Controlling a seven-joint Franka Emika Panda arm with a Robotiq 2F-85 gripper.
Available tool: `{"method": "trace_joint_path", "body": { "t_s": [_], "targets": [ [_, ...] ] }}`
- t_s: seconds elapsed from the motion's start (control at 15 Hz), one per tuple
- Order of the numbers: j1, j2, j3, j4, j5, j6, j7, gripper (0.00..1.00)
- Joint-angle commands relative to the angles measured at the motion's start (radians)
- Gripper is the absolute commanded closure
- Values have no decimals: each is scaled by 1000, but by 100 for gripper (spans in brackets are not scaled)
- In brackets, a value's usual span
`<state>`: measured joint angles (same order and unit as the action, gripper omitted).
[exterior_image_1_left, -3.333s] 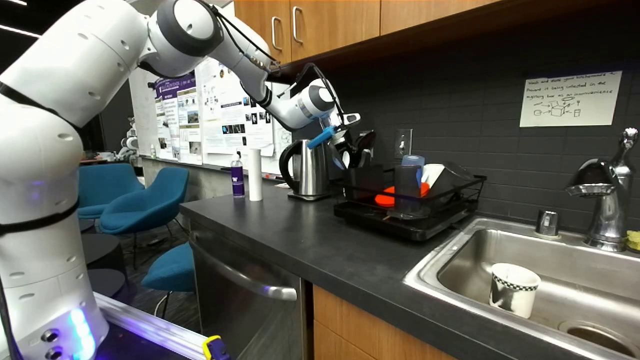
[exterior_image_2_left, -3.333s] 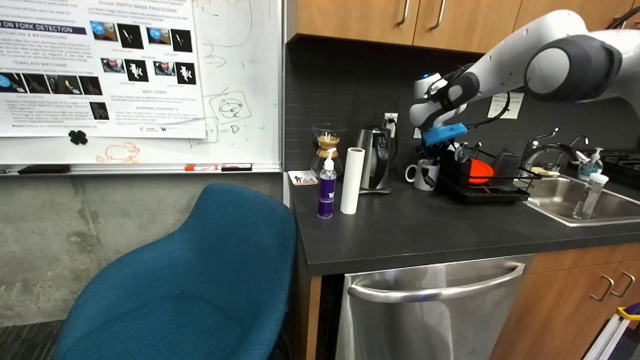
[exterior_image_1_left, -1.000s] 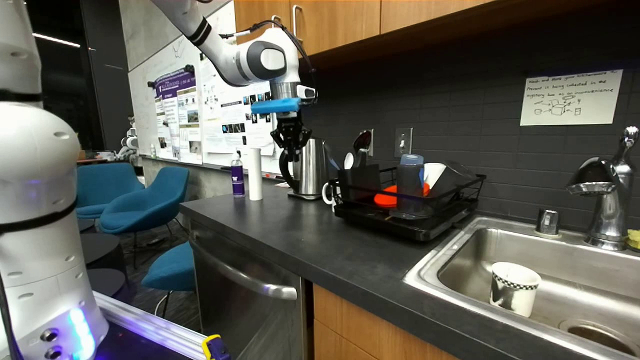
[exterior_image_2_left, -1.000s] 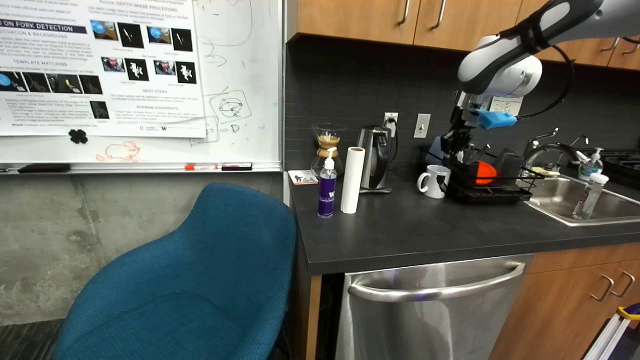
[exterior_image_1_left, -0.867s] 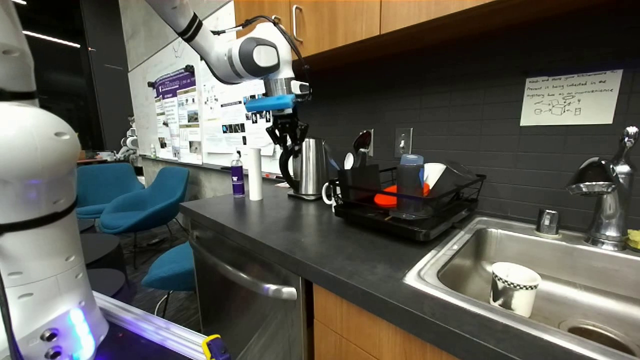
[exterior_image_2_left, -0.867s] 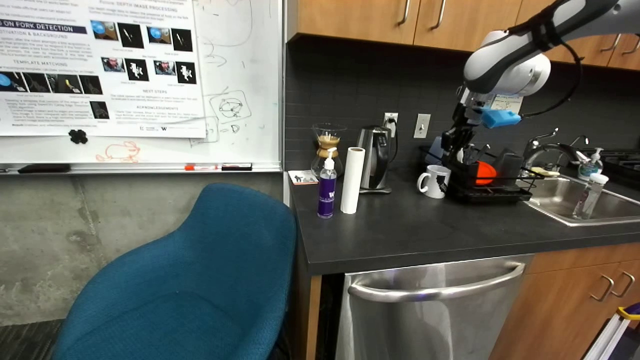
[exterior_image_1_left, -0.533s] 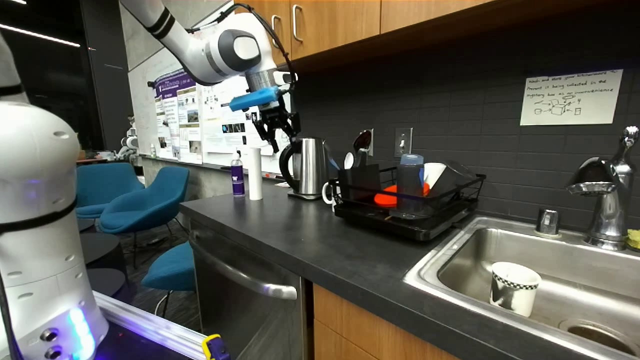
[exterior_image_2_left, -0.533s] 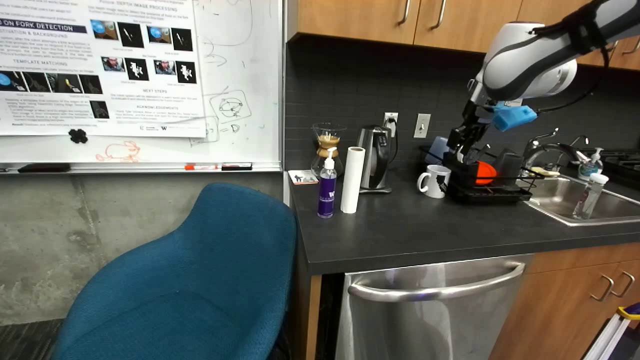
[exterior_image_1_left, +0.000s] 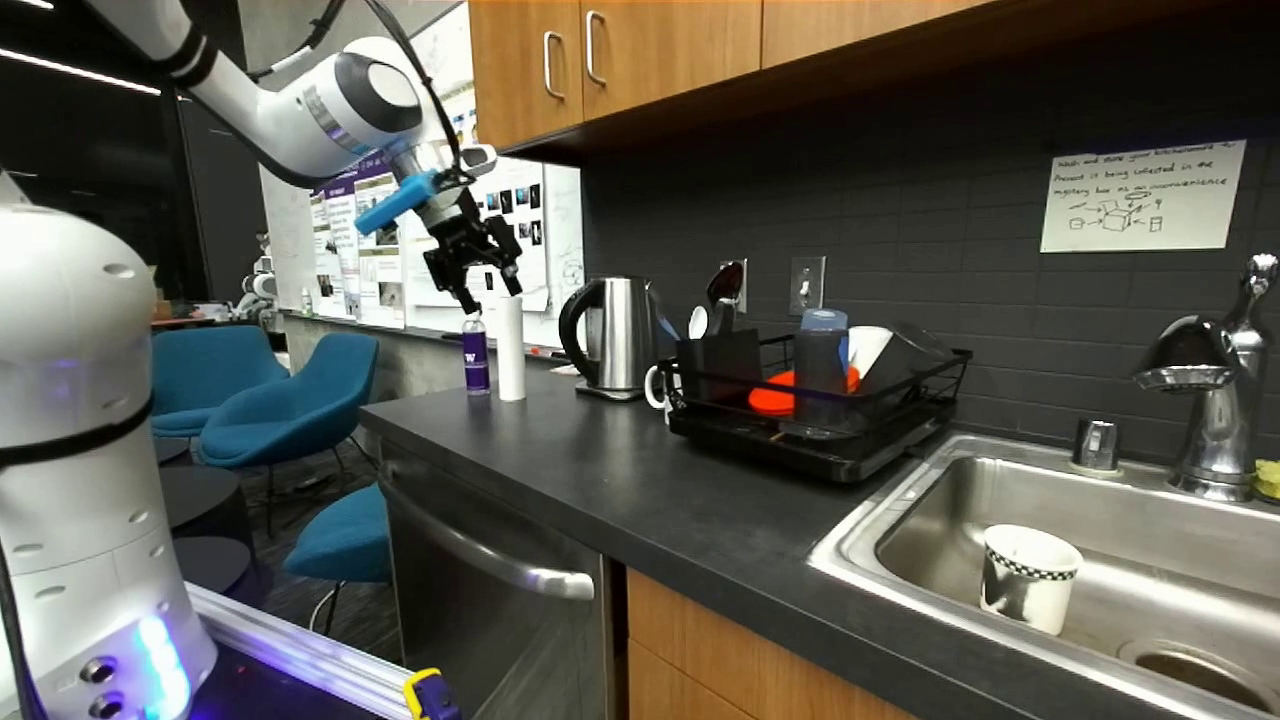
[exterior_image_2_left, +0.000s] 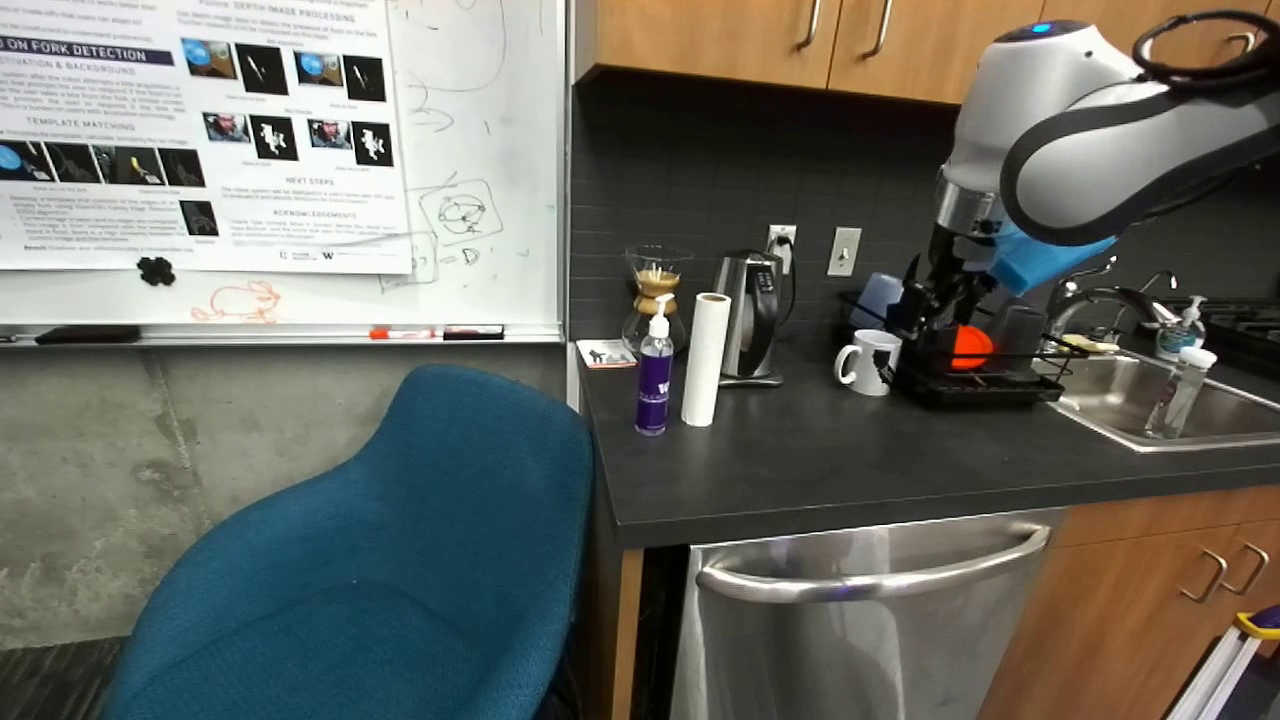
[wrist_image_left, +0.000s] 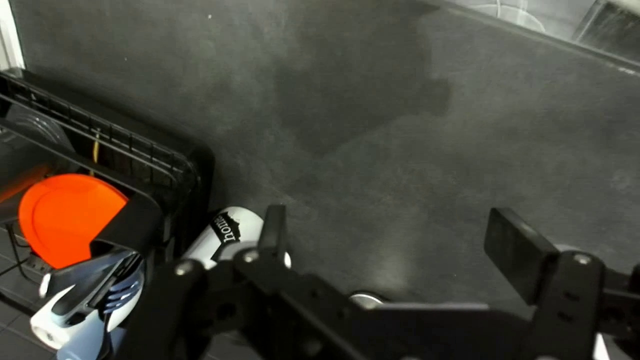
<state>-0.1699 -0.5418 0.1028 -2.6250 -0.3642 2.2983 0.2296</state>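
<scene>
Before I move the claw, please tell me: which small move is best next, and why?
Probably shift the open claw a little sideways toward the white "home" mug, without lowering it yet. In the wrist view nothing is held between its fingers, and the mug shows mostly outside one of them, partly hidden, beside the black dish rack; coming straight down now would likely miss it.

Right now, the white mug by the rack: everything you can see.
The mug looks like white ceramic, with a dark print; the wrist view shows "home" in it. It stands upright on the counter beside the dish rack, handle pointing away from the rack. Contact with the rack is unclear, and contents can't be made out. The open tool isn't gripping it.
</scene>
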Motion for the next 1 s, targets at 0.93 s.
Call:
{"method": "trace_joint_path", "body": {
  "t_s": [0.93],
  "targets": [
    [193, 78, 251, 149, 21, -387, 423, 0]
  ]
}}
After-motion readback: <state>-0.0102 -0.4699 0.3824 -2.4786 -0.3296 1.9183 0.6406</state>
